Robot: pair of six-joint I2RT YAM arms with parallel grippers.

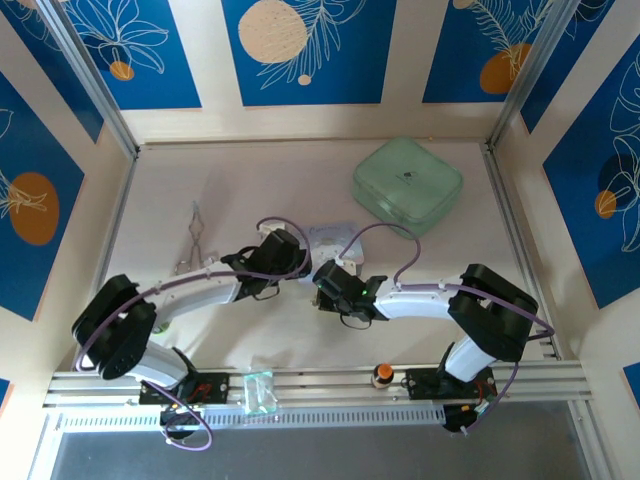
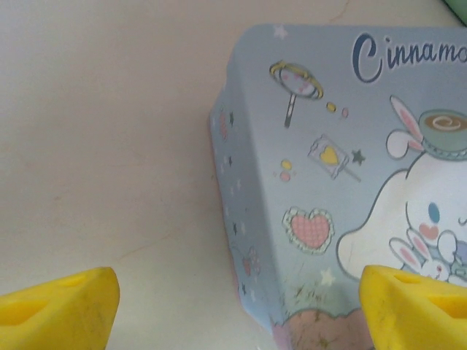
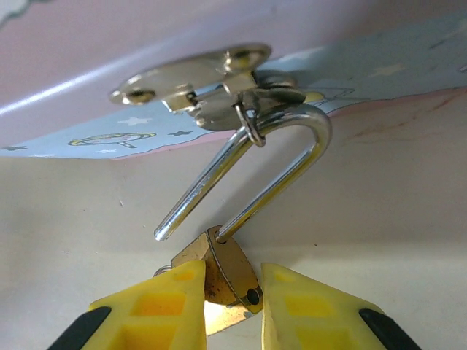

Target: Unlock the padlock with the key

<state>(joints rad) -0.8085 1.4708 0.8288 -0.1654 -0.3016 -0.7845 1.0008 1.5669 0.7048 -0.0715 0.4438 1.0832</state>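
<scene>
Brass and very small, the padlock (image 3: 225, 268) is sitting pinched by its body between the yellow fingers of the right gripper (image 3: 233, 292), which is closed firmly on it. Its thin steel shackle (image 3: 292, 124) is hanging through the ring of the hasp (image 3: 190, 76) on the front of the pale blue tin (image 2: 292, 182). One shackle leg is standing free of the body, so the lock is looking already sprung. I cannot make out the key with any certainty. The lock is likely behaving as light, rigid and slick, and prone to swivelling on its ring, so taking it by the flat faces of the body, as now, is seeming the sound hold. The left gripper (image 2: 237, 300) is hovering over a corner of the tin's lid with fingers spread wide, holding nothing. Room is running tight at the hasp, where the tin wall is meeting the table (image 2: 95, 146). Open table is lying to the left toward the forceps (image 1: 192, 240), with the green case (image 1: 407, 185) sitting well apart behind.
</scene>
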